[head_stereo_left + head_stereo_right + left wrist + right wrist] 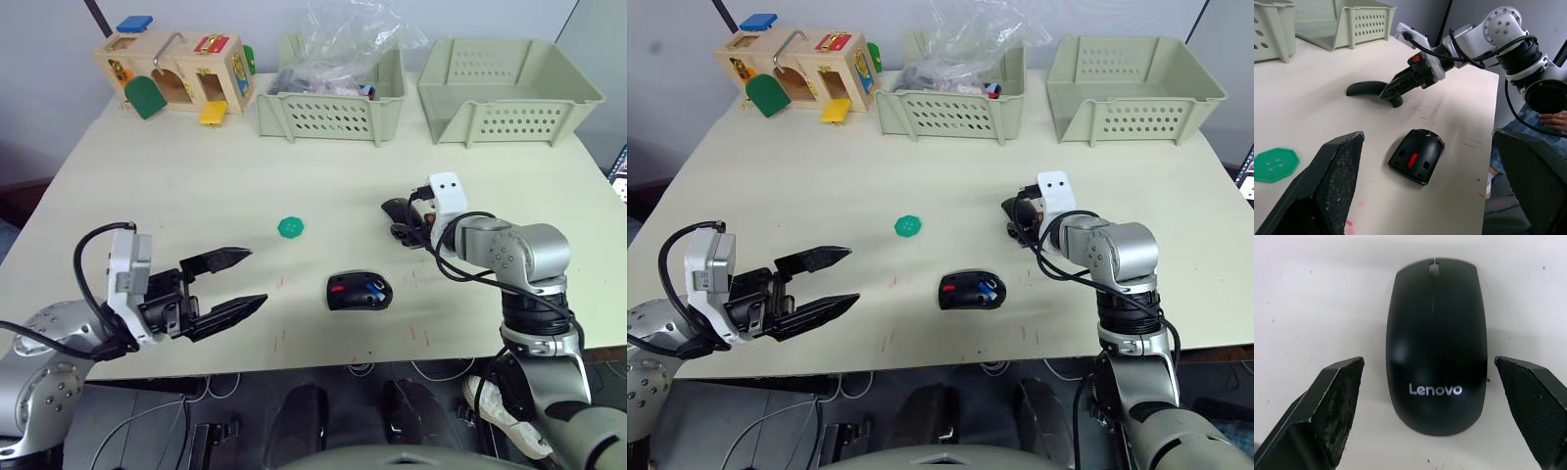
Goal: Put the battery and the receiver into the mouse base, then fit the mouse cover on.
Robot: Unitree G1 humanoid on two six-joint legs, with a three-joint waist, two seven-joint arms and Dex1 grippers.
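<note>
The mouse base (359, 292) lies open side up near the table's front edge, showing a red patch. The blue battery (373, 288) sits in its hollow. I cannot make out the receiver. The mouse cover (1436, 345), glossy black with white lettering, lies flat behind and to the right of the base. My right gripper (402, 223) hovers open over the cover, one finger on each side and neither touching it. At the front left my left gripper (253, 276) is open and holds nothing, well to the left of the base.
A green disc (292, 227) lies at the table's middle. At the back stand a wooden latch box (176, 73), a basket (331, 116) holding a plastic bag, and an empty basket (505, 93). A person's hand (1552, 120) shows beyond the table's front edge.
</note>
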